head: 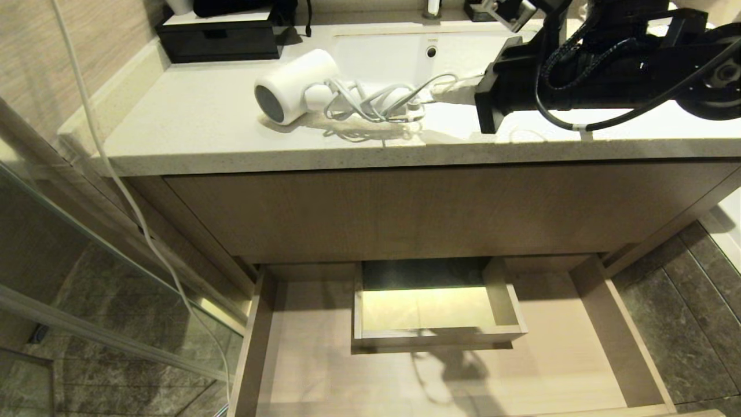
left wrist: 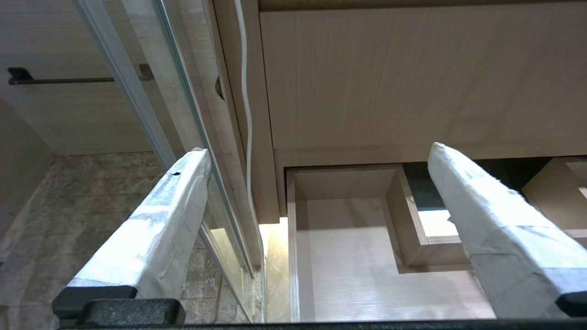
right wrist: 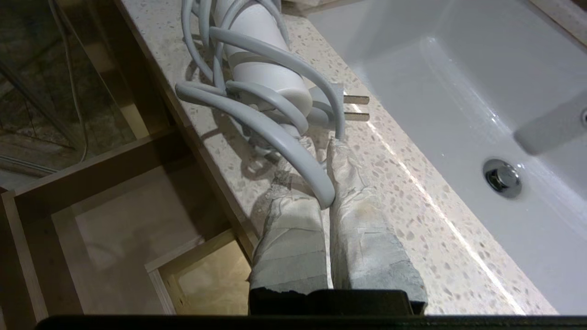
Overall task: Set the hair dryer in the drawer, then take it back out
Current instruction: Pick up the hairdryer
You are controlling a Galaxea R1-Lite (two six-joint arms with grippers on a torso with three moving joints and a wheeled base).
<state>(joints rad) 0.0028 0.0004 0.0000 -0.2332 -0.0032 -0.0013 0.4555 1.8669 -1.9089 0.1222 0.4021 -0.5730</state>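
Head view: hair dryer (head: 296,84) lies on countertop (head: 202,127) beside sink (head: 399,55), above open drawer (head: 301,347). Right gripper (right wrist: 321,151) pressed together, pinching cord loop (right wrist: 275,137) at handle end. We judge grip thin: lift slowly, keep dryer level, clear counter edge. We count one dryer, one drawer, two plug prongs (right wrist: 357,107). Left gripper (left wrist: 321,151) spread, idle low near drawer.

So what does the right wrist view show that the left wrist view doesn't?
Only the right wrist view: the right gripper shut on the cord of the hair dryer, which lies on the counter beside the sink. Only the left wrist view: the open left gripper, a glass panel and a towel rail. Both: the open, empty drawer.
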